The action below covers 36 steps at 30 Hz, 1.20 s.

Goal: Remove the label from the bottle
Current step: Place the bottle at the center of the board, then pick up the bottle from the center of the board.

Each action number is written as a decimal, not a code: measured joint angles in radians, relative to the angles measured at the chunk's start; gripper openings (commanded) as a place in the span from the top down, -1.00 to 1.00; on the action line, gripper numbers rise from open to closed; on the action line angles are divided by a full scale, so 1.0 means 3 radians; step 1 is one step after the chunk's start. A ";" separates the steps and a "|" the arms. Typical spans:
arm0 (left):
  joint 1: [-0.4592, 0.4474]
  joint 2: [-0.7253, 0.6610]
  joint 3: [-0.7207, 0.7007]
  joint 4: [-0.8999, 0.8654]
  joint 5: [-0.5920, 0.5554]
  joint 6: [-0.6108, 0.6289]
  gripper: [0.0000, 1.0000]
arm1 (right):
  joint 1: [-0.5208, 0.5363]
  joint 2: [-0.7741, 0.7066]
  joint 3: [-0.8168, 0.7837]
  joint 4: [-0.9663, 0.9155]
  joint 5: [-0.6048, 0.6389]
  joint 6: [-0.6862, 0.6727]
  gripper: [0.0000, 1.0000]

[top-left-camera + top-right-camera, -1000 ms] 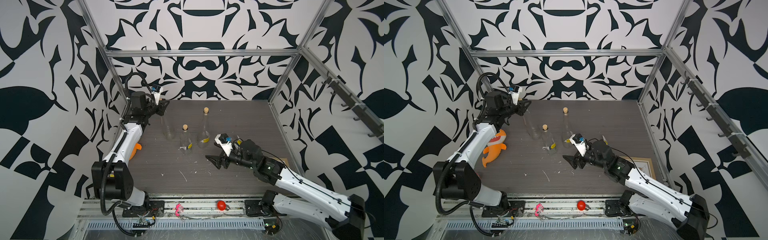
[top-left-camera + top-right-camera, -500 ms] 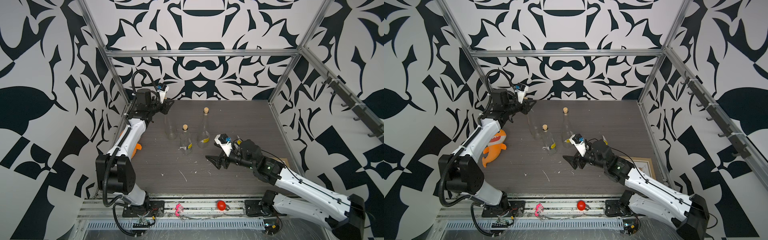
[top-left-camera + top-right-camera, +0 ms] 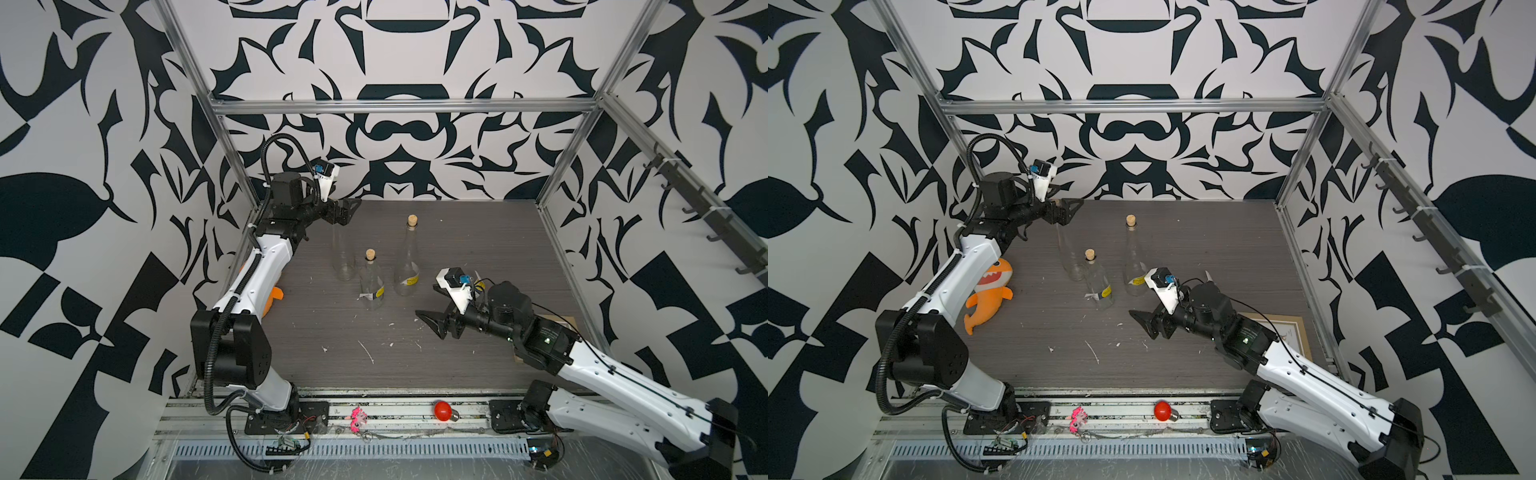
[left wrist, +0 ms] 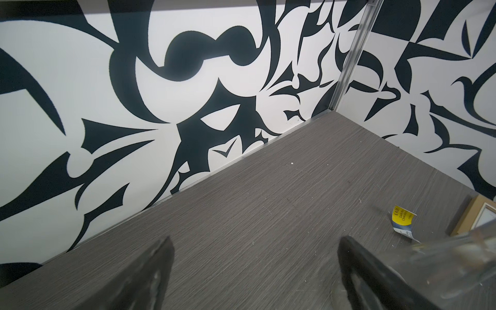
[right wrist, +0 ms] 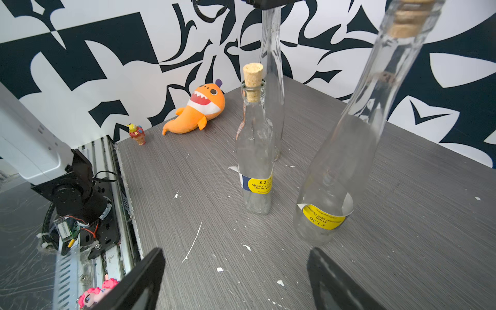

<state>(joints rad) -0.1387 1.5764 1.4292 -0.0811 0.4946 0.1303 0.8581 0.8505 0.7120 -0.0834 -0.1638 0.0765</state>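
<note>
Three clear glass bottles stand mid-table. A corked bottle (image 3: 343, 259) (image 3: 1073, 259) has no label. A short corked bottle (image 3: 371, 284) (image 5: 255, 150) carries a yellow and blue label (image 5: 259, 183). The tall corked bottle (image 3: 407, 259) (image 5: 346, 150) has a yellow label (image 5: 323, 218) low on its body. My left gripper (image 3: 347, 206) (image 4: 256, 239) is open at the top of the unlabelled bottle. That bottle's glass (image 4: 442, 265) lies outside one finger, and nothing is between the fingers. Well above the table, my right gripper (image 3: 432, 322) (image 5: 236, 251) is open and empty, facing the labelled bottles.
A loose yellow label (image 4: 402, 220) lies on the table near a wooden picture frame (image 3: 1287, 332). An orange shark plush (image 3: 988, 291) lies by the left wall, with a small figurine (image 5: 138, 132) nearby. Paper scraps (image 3: 365, 351) dot the front. A red bulb (image 3: 442, 410) and pink toy (image 3: 358, 417) sit on the front rail.
My left gripper has gone from shut to wide open and shifted slightly right at the top of the unlabelled bottle. The right arm and the labelled bottles have stayed put, but the unlabelled one has shifted slightly right.
</note>
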 measured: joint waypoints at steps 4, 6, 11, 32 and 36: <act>0.0000 -0.0102 0.0000 0.0003 -0.0014 -0.0024 -0.99 | 0.0000 -0.0024 -0.0009 -0.0042 0.0039 0.0017 -0.84; 0.0000 -0.0238 0.0000 -0.0003 -0.0053 -0.0025 -0.99 | 0.0000 -0.0017 -0.0009 -0.0067 0.0057 0.0022 -0.86; 0.0000 -0.0688 0.0000 -0.0089 -0.0102 -0.0025 -0.99 | 0.0000 0.0045 -0.0009 -0.0084 0.0079 0.0029 -0.89; -0.0697 -0.2209 -0.1797 -0.0217 0.0268 -0.0558 -0.99 | 0.0000 0.0075 -0.0009 -0.0111 0.0312 0.0132 -0.95; -0.0790 -0.2088 -0.1905 -0.0140 0.0177 -0.0561 -0.99 | 0.0000 0.0075 -0.0008 -0.0156 0.0327 0.0134 -0.95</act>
<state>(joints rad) -0.3756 0.9501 0.8577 -0.1230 0.5476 -0.0380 0.8581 0.8730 0.7097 -0.1303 -0.0658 0.1165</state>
